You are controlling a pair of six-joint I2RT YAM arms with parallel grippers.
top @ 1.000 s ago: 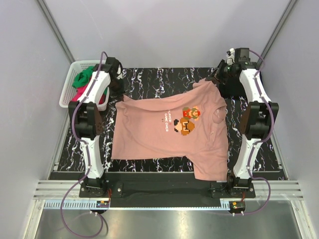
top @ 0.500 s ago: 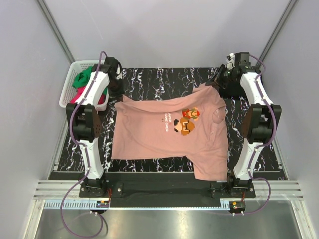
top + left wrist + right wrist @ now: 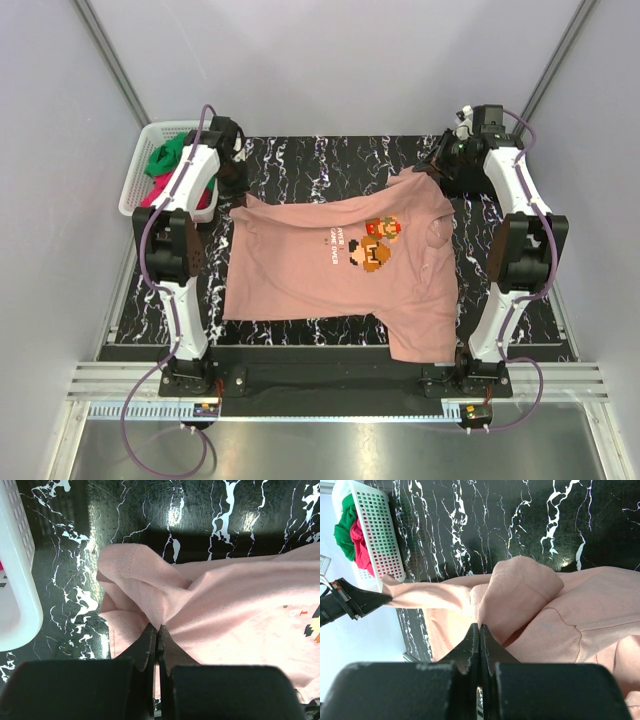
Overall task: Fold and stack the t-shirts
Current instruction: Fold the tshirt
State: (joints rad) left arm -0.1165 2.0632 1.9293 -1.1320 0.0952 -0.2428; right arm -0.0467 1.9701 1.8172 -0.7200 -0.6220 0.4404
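Observation:
A salmon-pink t-shirt [image 3: 320,255] with a pixel-art figure [image 3: 375,242] lies spread across the black marbled table [image 3: 330,160], print up. My left gripper [image 3: 238,196] is shut on its far left edge; the wrist view shows cloth [image 3: 210,605] pinched between the fingertips [image 3: 158,628]. My right gripper [image 3: 432,170] is shut on the far right corner by the sleeve [image 3: 520,595], lifted a little off the table, its jaws meeting at the pinch [image 3: 479,626]. Green and magenta-red tees [image 3: 165,165] sit in the basket.
A white perforated basket [image 3: 140,170] stands off the table's far left corner, close to the left arm; it also shows in the left wrist view as a white basket wall [image 3: 15,590] and in the right wrist view [image 3: 375,530]. Grey walls enclose the cell.
Both grippers still hold the shirt's far edge, which has barely moved. The right arm has moved slightly toward the near side. Grips are unchanged.

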